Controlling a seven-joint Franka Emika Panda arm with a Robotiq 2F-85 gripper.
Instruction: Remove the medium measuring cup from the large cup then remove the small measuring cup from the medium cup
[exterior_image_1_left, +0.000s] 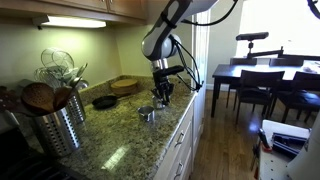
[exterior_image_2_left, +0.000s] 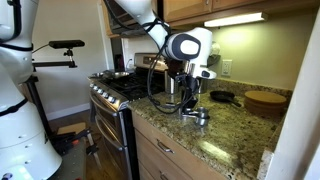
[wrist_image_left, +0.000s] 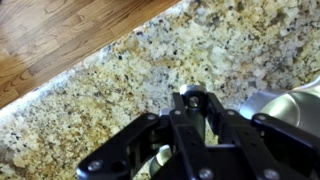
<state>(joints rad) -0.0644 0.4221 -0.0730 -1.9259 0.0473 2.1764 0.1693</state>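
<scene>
My gripper (wrist_image_left: 193, 101) is shut on a small shiny steel piece, which looks like the handle of the medium measuring cup; more of its steel shows under the fingers (wrist_image_left: 160, 160). The large cup (wrist_image_left: 285, 105) stands on the granite just to the right of the fingers. In both exterior views the gripper (exterior_image_1_left: 162, 92) (exterior_image_2_left: 194, 96) points down a little above the steel cups (exterior_image_1_left: 148, 113) (exterior_image_2_left: 198, 116) near the counter's front edge. I cannot make out the small measuring cup; the fingers hide the inside of the held cup.
A black skillet (exterior_image_1_left: 104, 101) (exterior_image_2_left: 222, 97) and a wooden bowl (exterior_image_1_left: 125, 85) (exterior_image_2_left: 265, 100) sit behind the cups. A ribbed steel utensil holder (exterior_image_1_left: 55, 125) stands at one end of the counter. A stove (exterior_image_2_left: 118, 88) adjoins the counter. The counter edge (wrist_image_left: 90, 70) drops to the wood floor.
</scene>
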